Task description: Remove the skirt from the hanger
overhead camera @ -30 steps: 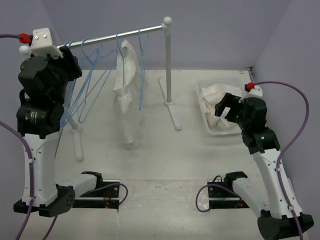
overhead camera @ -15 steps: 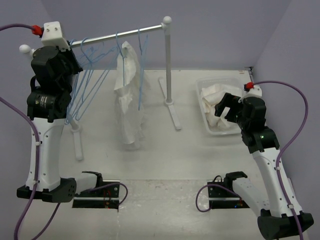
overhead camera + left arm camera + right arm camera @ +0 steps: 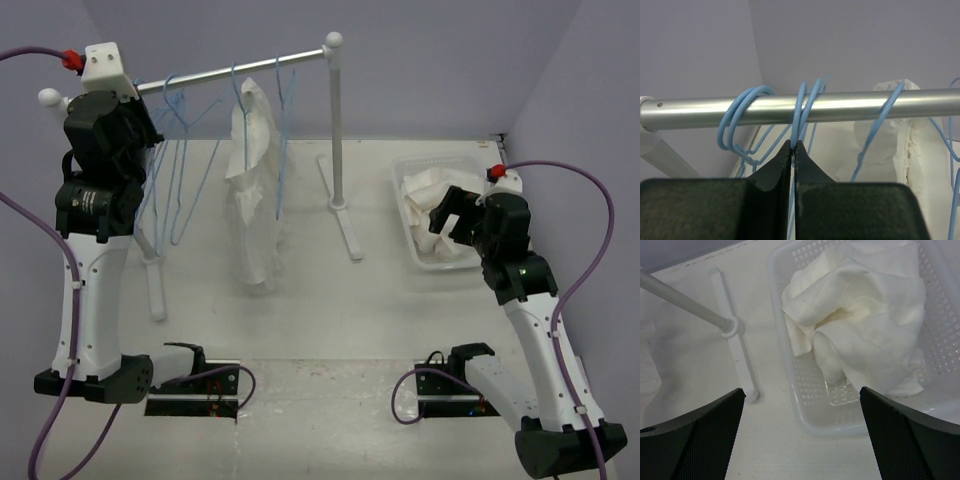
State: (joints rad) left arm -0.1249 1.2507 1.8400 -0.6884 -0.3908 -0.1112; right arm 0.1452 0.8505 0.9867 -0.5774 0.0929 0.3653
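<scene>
Left wrist: left claw (image 3: 793, 146) pinched on hanger (image 3: 798, 120) hooked over rail (image 3: 865, 102), likely to steady it. Right claw (image 3: 801, 392) wide over basket (image 3: 830, 427) holding skirt (image 3: 865, 315).

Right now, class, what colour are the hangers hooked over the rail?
Light blue. The hangers show best in the left wrist view, looped over the silver rail.

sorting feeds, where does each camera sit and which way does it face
Top external: high behind, looking down on rail, basket; left arm, right arm show.
Left wrist: beside the rail, facing it; left claw shut on blue hanger.
Right wrist: over the basket, facing down; right claw open.
Shared: top and left wrist both see the rail.
</scene>
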